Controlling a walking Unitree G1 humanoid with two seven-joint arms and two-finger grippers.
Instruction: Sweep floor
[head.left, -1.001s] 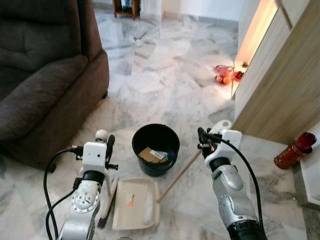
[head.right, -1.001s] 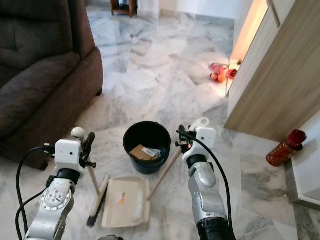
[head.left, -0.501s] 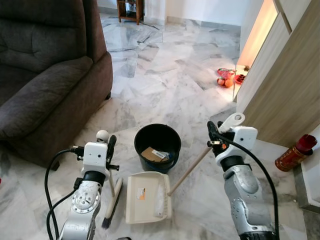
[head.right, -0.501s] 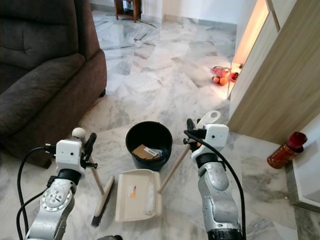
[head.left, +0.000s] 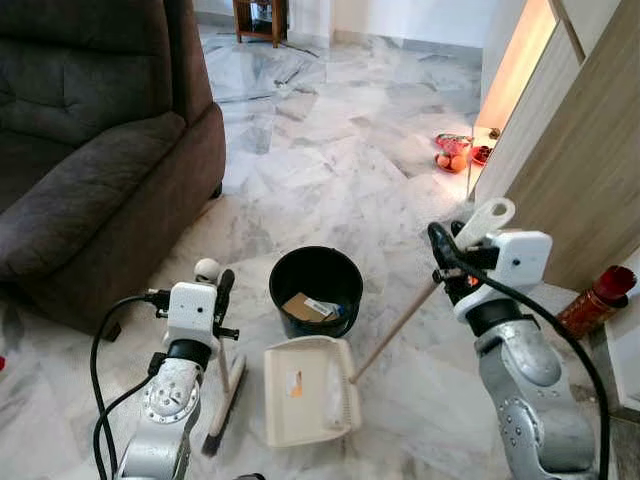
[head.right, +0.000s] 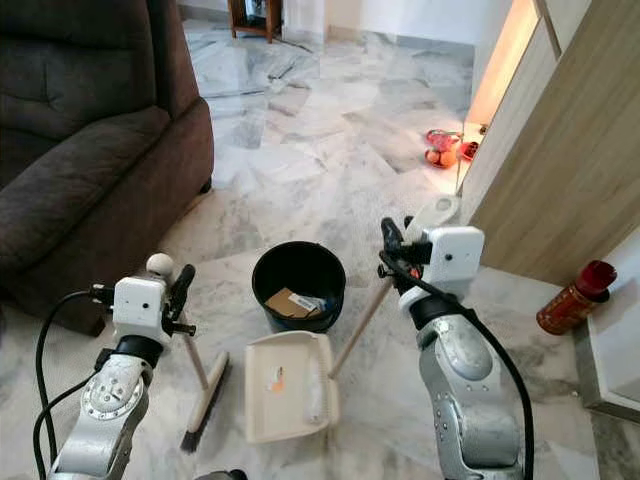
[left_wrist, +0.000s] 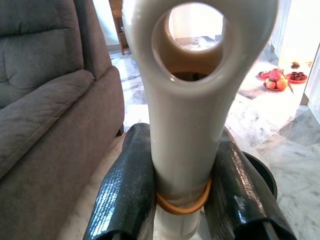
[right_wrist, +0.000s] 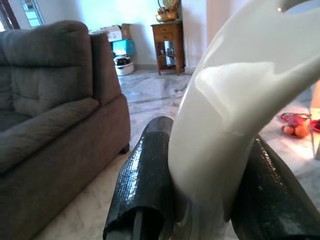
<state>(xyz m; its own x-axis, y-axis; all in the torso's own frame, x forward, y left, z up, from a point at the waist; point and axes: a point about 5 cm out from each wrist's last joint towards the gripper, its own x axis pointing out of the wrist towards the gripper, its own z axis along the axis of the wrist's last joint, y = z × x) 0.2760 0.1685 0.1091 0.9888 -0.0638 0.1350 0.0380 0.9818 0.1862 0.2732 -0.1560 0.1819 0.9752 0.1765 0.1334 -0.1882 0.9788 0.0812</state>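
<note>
My left gripper is shut on the white top of the broom handle, and the broom head rests on the marble floor below it. The cream dustpan lies on the floor in front of a black bucket that holds cardboard and scraps. From the pan a wooden dustpan handle slopes up to the right. My right gripper is shut on its white grip. A little debris lies in the pan.
A dark brown sofa fills the left side. On the right stands a wooden cabinet, with a red bottle at its foot. Plates of fruit sit on the floor beyond it. Open marble floor stretches behind the bucket.
My right gripper has moved right and up with the dustpan handle, and the dustpan has slid right, closer under the bucket. The left gripper and broom have stayed put.
</note>
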